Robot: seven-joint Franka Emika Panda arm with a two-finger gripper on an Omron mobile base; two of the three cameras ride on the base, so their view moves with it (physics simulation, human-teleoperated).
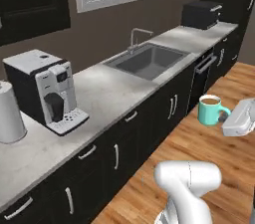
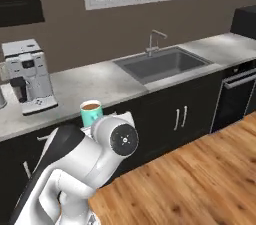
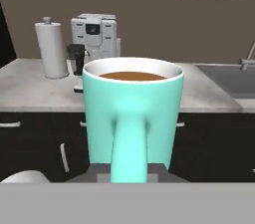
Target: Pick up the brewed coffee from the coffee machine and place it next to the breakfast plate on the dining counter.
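1. The kitchen counter (image 1: pixel 99 93) runs along the wall with the sink (image 1: pixel 149 61) in it. I am away from it now, over the wooden floor (image 1: pixel 209 153), because the mug has to go to another place.
2. The coffee machine (image 1: pixel 47 88) stands on this counter, and its drip tray is free, so I judge that the pick-up is done and the carrying is next.
3. The paper-towel roll (image 3: pixel 51 49) stands just beside the machine.
4. The brewed coffee (image 1: pixel 211 110) is in the air, upright, well apart from the machine. I hold it level so the brown liquid does not spill.
5. My pincer (image 3: pixel 128 170) is closed on the mug's handle, which points toward my hand camera.
6. My fingertips are hidden behind the handle. The dining counter and the breakfast plate I cannot locate from here.
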